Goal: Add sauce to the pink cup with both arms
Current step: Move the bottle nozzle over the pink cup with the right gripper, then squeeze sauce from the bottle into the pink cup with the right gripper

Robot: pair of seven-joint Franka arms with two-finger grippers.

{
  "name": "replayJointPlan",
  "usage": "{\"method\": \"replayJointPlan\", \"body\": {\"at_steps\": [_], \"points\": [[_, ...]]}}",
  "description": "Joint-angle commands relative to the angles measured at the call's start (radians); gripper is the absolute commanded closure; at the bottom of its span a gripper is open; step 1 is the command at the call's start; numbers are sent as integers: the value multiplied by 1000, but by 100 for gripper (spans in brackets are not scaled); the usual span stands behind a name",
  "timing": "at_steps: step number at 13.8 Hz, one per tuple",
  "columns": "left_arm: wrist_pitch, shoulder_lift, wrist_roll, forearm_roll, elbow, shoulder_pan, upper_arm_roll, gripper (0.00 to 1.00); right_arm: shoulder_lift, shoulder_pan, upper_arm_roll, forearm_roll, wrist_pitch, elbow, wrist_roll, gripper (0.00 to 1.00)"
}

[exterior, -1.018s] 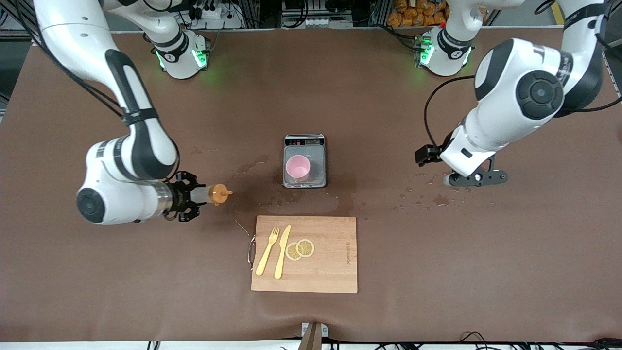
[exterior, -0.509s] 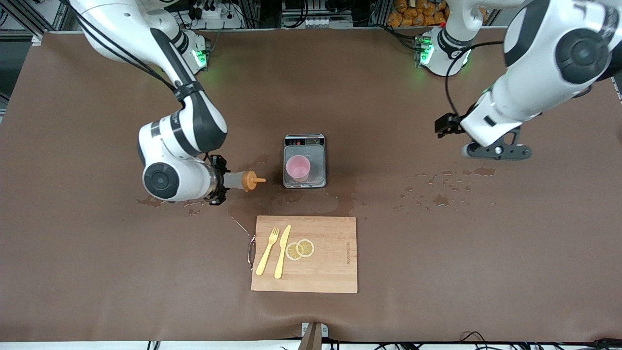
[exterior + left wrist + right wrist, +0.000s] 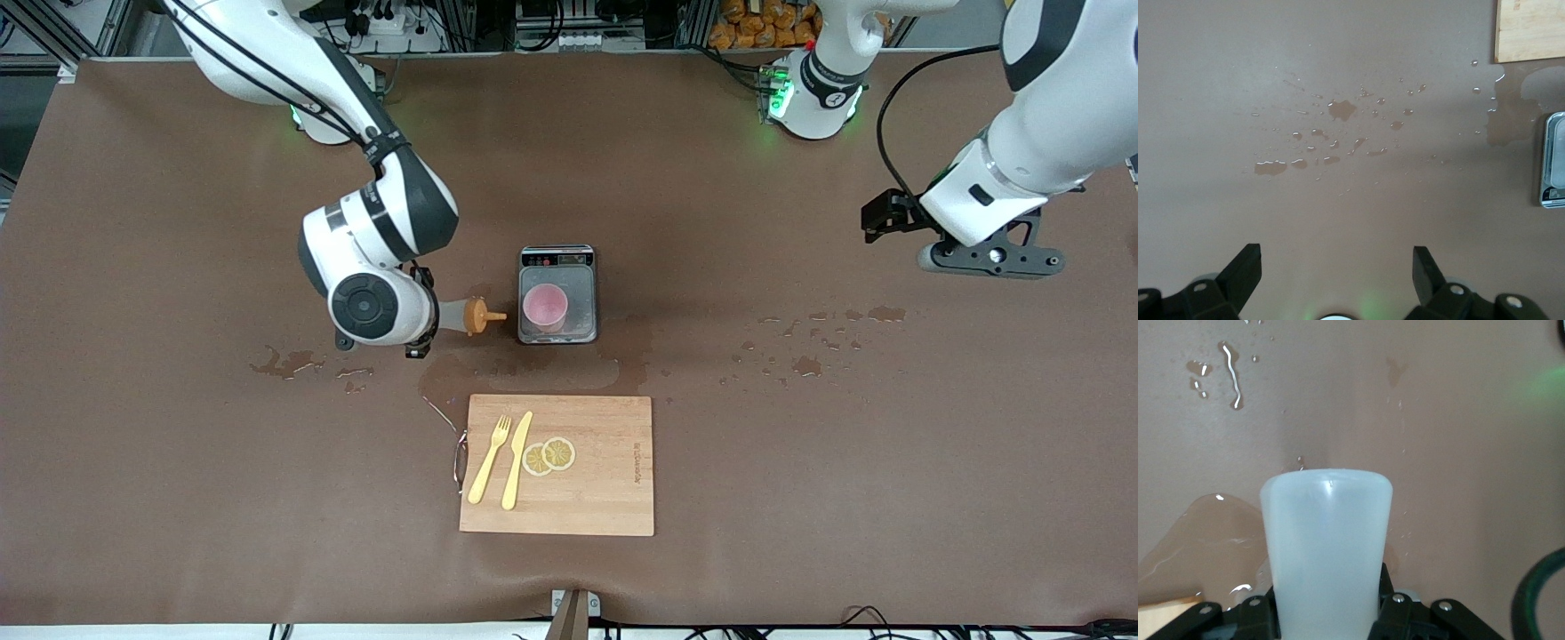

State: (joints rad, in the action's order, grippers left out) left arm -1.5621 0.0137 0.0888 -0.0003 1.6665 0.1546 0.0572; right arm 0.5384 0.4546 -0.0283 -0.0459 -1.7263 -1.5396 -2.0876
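The pink cup (image 3: 544, 307) stands upright on a small scale (image 3: 557, 331) mid-table. My right gripper (image 3: 425, 318) is shut on the sauce bottle (image 3: 458, 315) and holds it sideways. The orange nozzle cap (image 3: 481, 315) points at the cup and ends just short of the scale's edge. In the right wrist view the bottle's pale body (image 3: 1327, 540) fills the space between the fingers (image 3: 1388, 603) of the right gripper (image 3: 1327, 610). My left gripper (image 3: 987, 260) is open and empty, up over the table toward the left arm's end. It also shows in the left wrist view (image 3: 1337, 259).
A wooden cutting board (image 3: 605, 480) with a fork (image 3: 489, 459), a knife (image 3: 516, 460) and lemon slices (image 3: 549, 455) lies nearer the front camera than the scale. Wet patches (image 3: 805, 364) (image 3: 462, 373) dot the brown table, also around the scale and in the left wrist view (image 3: 1341, 110).
My right arm has carried the bottle across the table toward the cup. My left arm has lifted and drawn back toward its own end of the table.
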Motion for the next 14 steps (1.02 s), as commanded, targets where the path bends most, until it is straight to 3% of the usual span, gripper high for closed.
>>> {"method": "replayJointPlan", "body": {"at_steps": [1, 8, 14], "points": [[42, -8, -27, 25, -21, -10, 13, 0, -28, 39, 8, 72, 60, 2, -57, 51], [47, -46, -87, 25, -36, -61, 17, 0, 44, 85, 10, 130, 293, 182, -97, 52], [40, -40, -67, 28, -63, -58, 21, 0, 123, 95, 8, 172, 301, 205, -137, 61]]}}
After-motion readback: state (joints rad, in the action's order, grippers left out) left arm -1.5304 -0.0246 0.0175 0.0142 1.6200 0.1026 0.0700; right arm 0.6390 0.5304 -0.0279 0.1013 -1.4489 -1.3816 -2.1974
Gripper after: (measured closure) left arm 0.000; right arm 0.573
